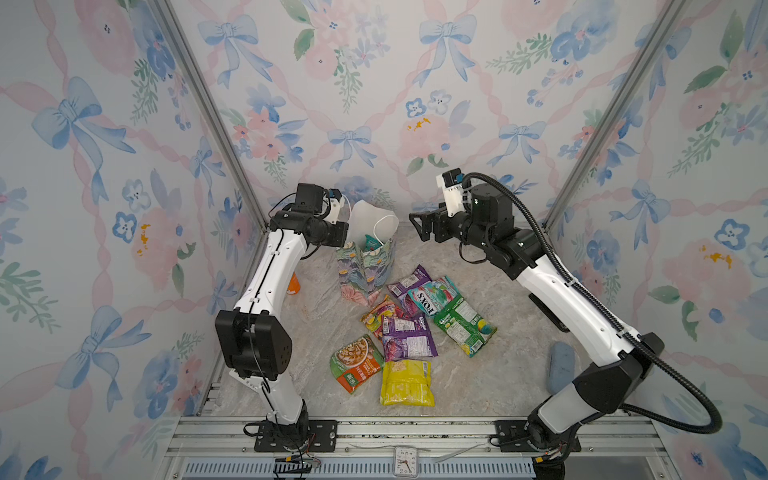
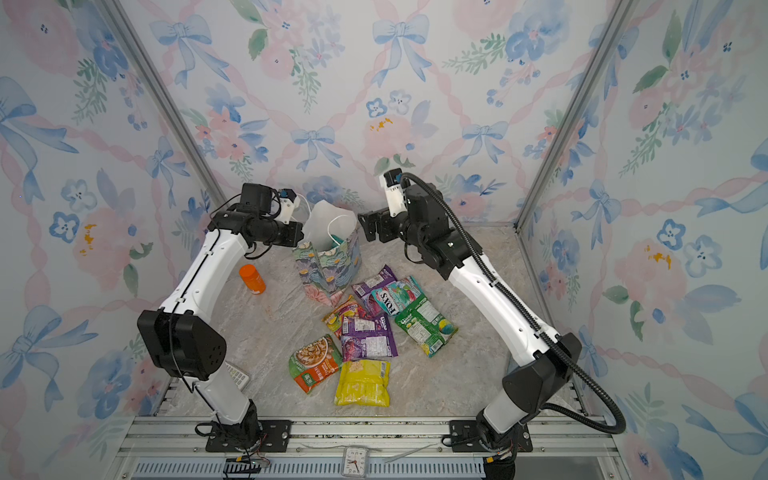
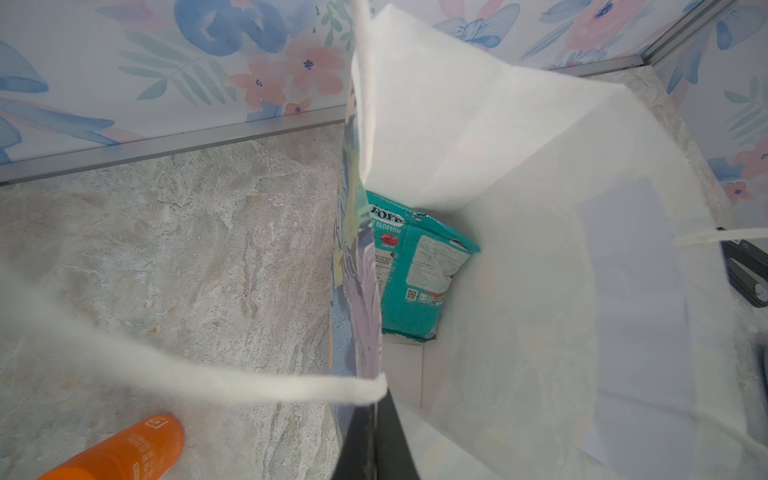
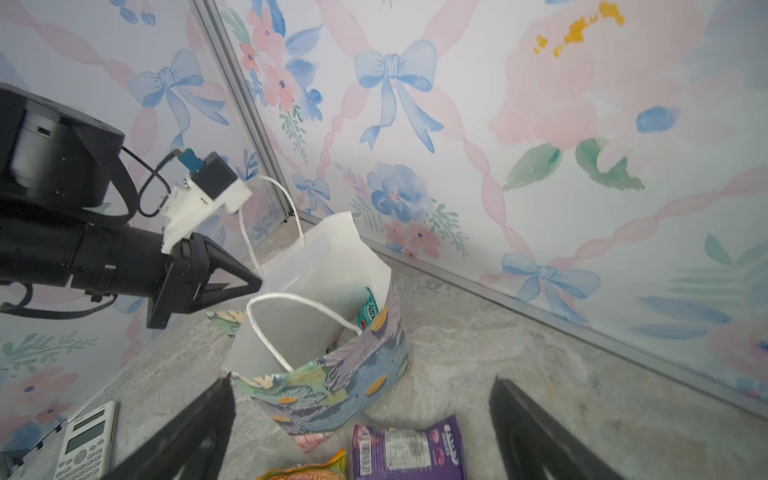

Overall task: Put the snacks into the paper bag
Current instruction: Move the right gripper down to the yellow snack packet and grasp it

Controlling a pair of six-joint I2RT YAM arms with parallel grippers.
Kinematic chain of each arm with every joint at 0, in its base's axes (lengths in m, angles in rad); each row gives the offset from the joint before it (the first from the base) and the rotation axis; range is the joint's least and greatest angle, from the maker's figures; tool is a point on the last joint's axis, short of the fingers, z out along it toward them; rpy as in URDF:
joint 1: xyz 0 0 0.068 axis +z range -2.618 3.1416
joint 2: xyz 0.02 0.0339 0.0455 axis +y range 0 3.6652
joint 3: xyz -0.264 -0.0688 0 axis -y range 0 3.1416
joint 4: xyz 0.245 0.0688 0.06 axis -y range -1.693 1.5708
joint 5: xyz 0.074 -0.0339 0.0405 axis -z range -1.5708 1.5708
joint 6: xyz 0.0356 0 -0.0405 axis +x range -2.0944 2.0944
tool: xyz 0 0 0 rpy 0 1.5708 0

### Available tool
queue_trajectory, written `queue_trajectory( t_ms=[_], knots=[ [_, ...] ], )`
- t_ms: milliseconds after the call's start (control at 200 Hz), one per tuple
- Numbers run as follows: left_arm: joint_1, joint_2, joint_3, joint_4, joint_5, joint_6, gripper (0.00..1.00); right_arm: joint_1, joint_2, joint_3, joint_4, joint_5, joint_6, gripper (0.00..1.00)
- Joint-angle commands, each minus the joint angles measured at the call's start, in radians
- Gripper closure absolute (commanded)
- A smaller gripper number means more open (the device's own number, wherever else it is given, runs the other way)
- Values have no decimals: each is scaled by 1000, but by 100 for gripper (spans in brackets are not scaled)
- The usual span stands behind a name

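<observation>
The left pincer (image 4: 245,286) is closed on the top edge of the paper bag (image 1: 368,266), pinching one white wall and holding the mouth apart. The right pincer (image 1: 417,227) hangs empty with its jaws spread wide, just beside the bag's mouth and opposite the left pincer. One teal packet (image 3: 415,270) stands on edge inside the bag, below the left pincer. The other snacks (image 1: 409,338) lie in an overlapping heap on the table (image 1: 478,395), lower than the right pincer and back toward its arm's base.

The bag is light and is held by one wall only. A small tug from the left pincer could tilt it, fold that wall inward, or tear the paper at the pinch.

A cord handle (image 4: 299,296) loops across the mouth in front of the right pincer. A packet corner or a finger may catch on it and drag the bag over.

The packets look glossy and overlap, so a grip may slide off, or lift two and drop one short of the bag.

The standing teal packet narrows the room inside. Later packets may perch on it and tip out.
</observation>
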Motion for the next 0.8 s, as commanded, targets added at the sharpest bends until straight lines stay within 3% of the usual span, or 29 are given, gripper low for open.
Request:
queue_trajectory(
  t_ms=[0,205,450,795],
  knots=[
    [-4,-10,-27,-30,-25,-3,100,-14,-92,-203,11,-4,106,0],
    [-4,-12,-31,-30,-36,-5,100,14,-207,-538,-82,-71,279,8],
    [-4,-17,-39,-30,-30,-8,100,182,-285,-836,-110,-164,516,15],
    [-4,-30,-50,-30,-26,-9,100,394,-314,-1116,113,-275,788,30]
  ],
)
